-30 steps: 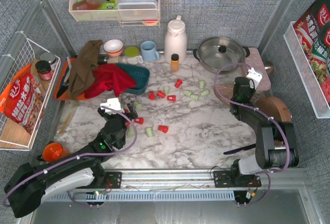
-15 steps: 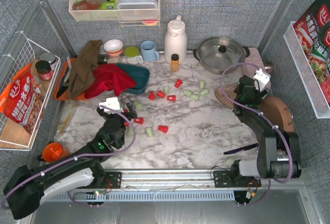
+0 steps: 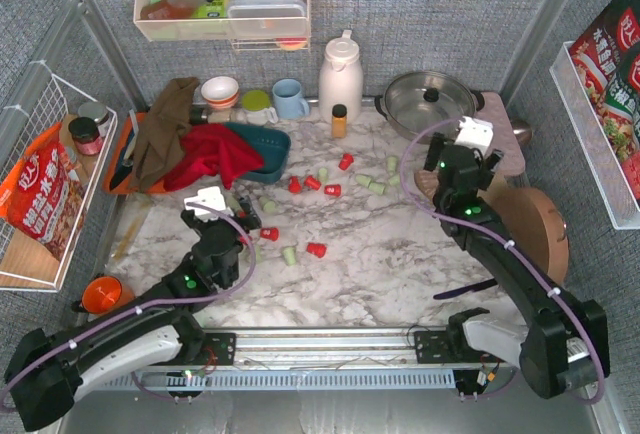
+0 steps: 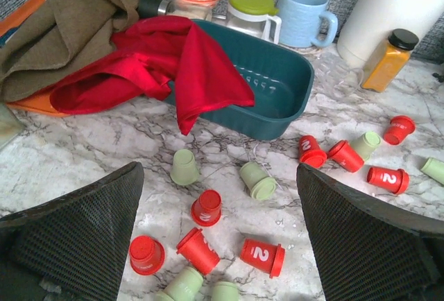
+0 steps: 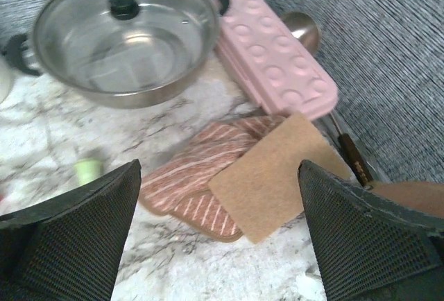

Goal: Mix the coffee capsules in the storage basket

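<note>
Status: small red and mint-green tapered plastic coffee capsules (image 3: 332,191) all lie loose on the marble-pattern counter (image 3: 400,254), in a band from mid-left to right of centre. Dark teal rectangular plastic storage basket (image 4: 274,122) sits far left, partly under a crumpled red cloth (image 4: 173,58). Visible part of its floor holds no pods, rest hidden.

Left claw (image 4: 220,173) is released, wide, nothing in it. It hangs over the near-left cluster, with several pods directly below and just ahead of the fingers. Basket is beyond them, farther back and slightly right, so pod to basket looks like a short carry straight ahead.

Most pods lie on their sides, axes all over. Red pod marked "2" (image 4: 262,258) has its long axis along the jaws' closing line, so it likely needs a wrist turn. Pale green pod (image 4: 184,168) looks upright, probably the easier pick.

Right claw (image 5: 218,169) is likewise released and empty, over a striped pink pot holder (image 5: 187,190) at far right, near the steel pot (image 5: 125,37). It is well apart from the basket.

Left arm is nearer both pods and basket. Cloth overhang narrows the drop zone, a possible snag.
</note>
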You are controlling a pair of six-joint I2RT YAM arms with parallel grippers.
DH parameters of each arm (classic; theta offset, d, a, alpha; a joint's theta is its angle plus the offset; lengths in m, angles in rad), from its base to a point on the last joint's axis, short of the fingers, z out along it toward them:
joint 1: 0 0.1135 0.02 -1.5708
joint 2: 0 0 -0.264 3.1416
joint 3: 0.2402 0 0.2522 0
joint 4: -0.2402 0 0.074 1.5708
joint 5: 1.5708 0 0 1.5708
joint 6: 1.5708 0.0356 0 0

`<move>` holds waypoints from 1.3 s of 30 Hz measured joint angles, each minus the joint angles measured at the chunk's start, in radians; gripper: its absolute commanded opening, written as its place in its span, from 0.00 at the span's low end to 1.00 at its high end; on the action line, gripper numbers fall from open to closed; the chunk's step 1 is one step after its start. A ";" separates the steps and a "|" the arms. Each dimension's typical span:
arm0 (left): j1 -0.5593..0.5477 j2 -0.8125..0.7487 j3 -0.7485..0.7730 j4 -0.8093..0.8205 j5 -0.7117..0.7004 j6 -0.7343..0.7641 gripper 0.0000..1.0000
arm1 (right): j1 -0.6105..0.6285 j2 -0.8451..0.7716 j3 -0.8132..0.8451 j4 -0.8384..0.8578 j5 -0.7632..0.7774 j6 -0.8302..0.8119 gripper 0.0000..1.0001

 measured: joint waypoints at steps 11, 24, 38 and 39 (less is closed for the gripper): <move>0.121 0.203 0.174 -0.246 0.038 -0.149 0.99 | 0.272 -0.044 -0.044 -0.102 -0.176 -0.080 0.96; 0.437 0.532 0.481 -0.465 0.335 -0.152 0.85 | 0.315 0.003 -0.114 -0.076 -0.321 -0.092 0.96; 0.644 0.709 0.598 -0.400 0.624 -0.094 0.79 | 0.314 0.016 -0.114 -0.069 -0.376 -0.090 0.96; 0.654 0.727 0.610 -0.390 0.639 -0.082 0.79 | 0.314 0.016 -0.114 -0.069 -0.376 -0.090 0.96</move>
